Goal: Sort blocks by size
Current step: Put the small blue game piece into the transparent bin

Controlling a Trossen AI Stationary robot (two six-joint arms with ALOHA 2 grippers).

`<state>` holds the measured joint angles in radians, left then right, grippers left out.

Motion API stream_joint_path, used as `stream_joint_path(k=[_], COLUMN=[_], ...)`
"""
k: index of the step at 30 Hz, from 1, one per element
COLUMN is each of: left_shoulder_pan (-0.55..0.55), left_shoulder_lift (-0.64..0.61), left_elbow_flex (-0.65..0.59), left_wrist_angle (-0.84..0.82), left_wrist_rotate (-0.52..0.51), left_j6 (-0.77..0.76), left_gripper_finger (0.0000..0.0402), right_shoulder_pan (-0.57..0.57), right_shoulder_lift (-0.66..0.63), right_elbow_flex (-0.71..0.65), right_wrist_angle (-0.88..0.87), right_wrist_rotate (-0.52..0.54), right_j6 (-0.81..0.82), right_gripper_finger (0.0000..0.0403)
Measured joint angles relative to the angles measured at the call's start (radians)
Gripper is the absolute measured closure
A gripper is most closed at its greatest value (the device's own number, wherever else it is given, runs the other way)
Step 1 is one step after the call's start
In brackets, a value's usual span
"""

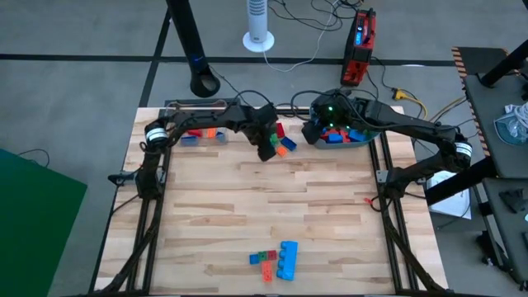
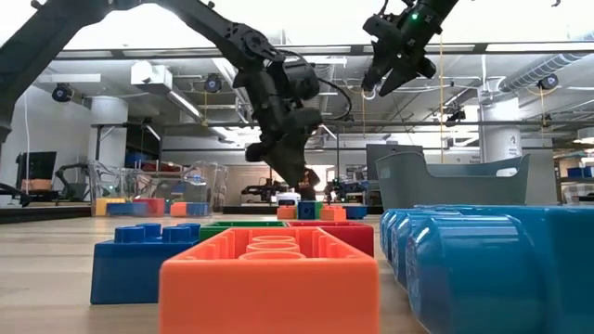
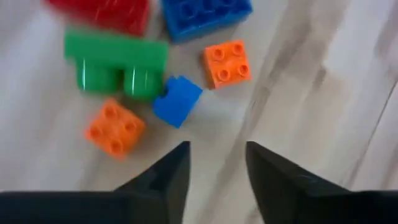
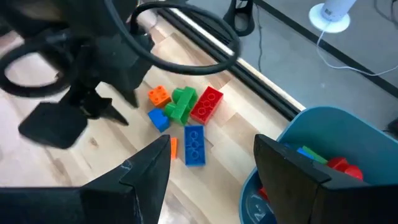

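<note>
The table (image 1: 272, 210) carries blocks in three places. At the far right stands the teal tub (image 1: 363, 132), already holding several blocks; above it hangs the right gripper (image 4: 211, 165), its fingers spread wide with nothing between them. Near the front edge lies a small group led by a long blue brick (image 1: 287, 259).

At the far centre lies the cluster being worked: a red brick (image 4: 208, 102), a long blue brick (image 4: 194, 145), a green brick (image 3: 117, 63) lying on its side, two small orange four-stud bricks (image 3: 226, 61) and (image 3: 114, 128), and one tiny blue block (image 3: 177, 101). The tiny blue block touches the green brick's corner.

The left gripper (image 3: 214, 165) hovers just above this cluster, fingers parted narrowly and empty (the gap looks barely wider than the tiny block).

The blocks are judged light, rigid and smooth-sided, so slipping or skidding is likely under an off-centre pinch. Hold should be taken on two opposite flat side walls, not on the studs. The tiny blue block sits rotated, so the fingers should be aligned to its faces first, clear of the green brick.
</note>
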<state>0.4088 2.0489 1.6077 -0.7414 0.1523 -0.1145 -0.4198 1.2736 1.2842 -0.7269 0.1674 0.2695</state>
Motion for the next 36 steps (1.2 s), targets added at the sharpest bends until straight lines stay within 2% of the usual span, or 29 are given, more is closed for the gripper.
stream_joint_path(k=[4,8,14,30,36], left_shoulder_pan=[-0.007,-0.006,0.004,0.007,0.008], left_shoulder_lift=[0.000,0.002,0.029,0.099,0.093], left_elbow_flex=[0.000,0.000,0.000,0.002,0.005], left_wrist_angle=[0.012,0.051,0.114,0.143,0.077], left_wrist_rotate=[-0.007,-0.005,-0.011,-0.030,0.082], left_j6=[0.360,0.512,0.551,0.517,0.459], left_gripper_finger=[0.0204,0.0177,0.0173,0.0182,0.0206], right_shoulder_pan=[0.000,0.000,0.000,0.000,0.000], right_shoulder_lift=[0.000,0.000,0.000,0.000,0.000], right_elbow_flex=[0.000,-0.001,-0.009,-0.040,-0.045], right_wrist_angle=[0.000,0.000,0.000,0.000,0.000], right_wrist_rotate=[-0.019,-0.034,-0.036,-0.036,-0.038], right_j6=[0.013,0.028,0.037,0.046,0.061], right_gripper_finger=[0.0184,0.0184,0.0184,0.0184,0.0184])
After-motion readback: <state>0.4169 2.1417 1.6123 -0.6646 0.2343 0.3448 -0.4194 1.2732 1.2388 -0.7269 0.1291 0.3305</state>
